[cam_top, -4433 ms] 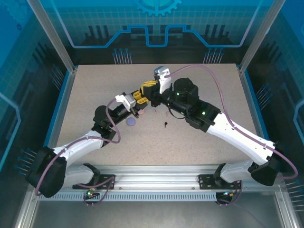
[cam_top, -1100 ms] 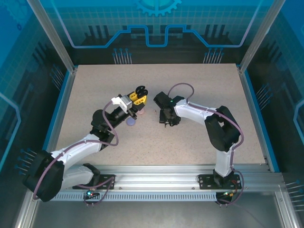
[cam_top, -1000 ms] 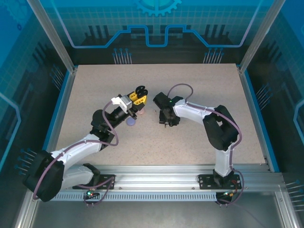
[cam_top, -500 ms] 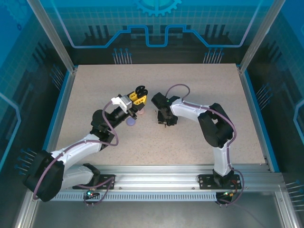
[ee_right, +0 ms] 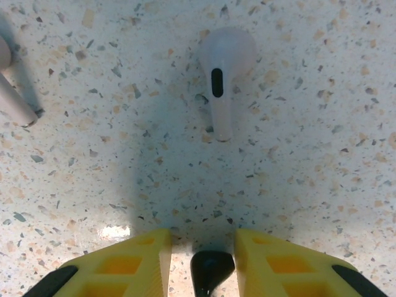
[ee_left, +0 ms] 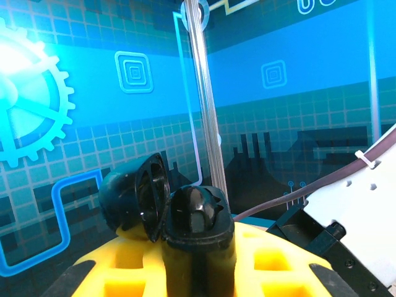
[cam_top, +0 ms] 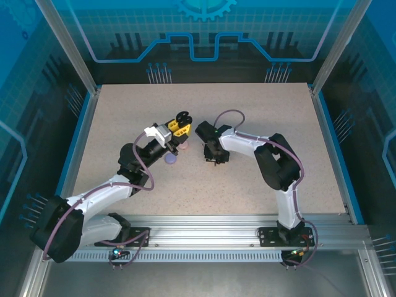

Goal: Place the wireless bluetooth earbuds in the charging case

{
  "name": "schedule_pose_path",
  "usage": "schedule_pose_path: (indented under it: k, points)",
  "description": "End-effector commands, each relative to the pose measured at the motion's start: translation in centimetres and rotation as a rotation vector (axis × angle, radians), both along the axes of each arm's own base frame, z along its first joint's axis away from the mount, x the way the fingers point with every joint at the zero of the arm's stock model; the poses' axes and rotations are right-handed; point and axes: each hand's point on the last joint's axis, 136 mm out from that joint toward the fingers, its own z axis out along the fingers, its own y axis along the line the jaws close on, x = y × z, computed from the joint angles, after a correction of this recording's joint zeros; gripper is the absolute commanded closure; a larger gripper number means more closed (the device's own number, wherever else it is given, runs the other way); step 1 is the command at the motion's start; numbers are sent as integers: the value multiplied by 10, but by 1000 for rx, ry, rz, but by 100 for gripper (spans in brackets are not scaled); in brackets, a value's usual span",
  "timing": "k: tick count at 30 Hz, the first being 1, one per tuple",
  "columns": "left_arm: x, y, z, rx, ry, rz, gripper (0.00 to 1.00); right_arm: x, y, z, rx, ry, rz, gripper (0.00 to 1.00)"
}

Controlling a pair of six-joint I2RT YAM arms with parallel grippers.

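speckled table (cam_top: pixel 278 111); left hand (cam_top: pixel 180 125) pinches open black case (ee_left: pixel 193 216); right hand (ee_right: pixel 202 240) spread around black earbud (ee_right: pixel 211 268).

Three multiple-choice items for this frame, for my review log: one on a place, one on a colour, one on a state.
1. Where is the black earbud?
A. Inside the held case
B. Between the right gripper's fingers, down at the table
C. Beside the left arm's base

2. What colour is the charging case in the left gripper?
A. Lavender
B. Pale pink
C. Black

3. How is that case's lid?
A. Hinged open
B. Shut
C. Off, lying on the table

Answers:
1 B: the right wrist view shows it between the yellow fingers, just above the speckled surface.
2 C: the left wrist view shows a glossy black shell.
3 A: the lid is swung back to the left of the case body.
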Motion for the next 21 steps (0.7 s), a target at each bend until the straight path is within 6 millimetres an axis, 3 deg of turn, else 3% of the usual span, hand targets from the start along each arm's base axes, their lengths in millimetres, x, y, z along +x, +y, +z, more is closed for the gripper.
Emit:
schedule_pose_path:
  k: [1, 14, 21]
  points:
    - [-4, 3, 5, -20, -33, 9, 100, -8, 5, -9, -18, 31, 10, 69]
    - [-4, 3, 4, -19, -33, 10, 100, -10, 2, -7, -14, 18, 16, 79]
    - [-5, 3, 5, -20, -35, 8, 100, -3, -2, 22, 16, -73, 16, 81]
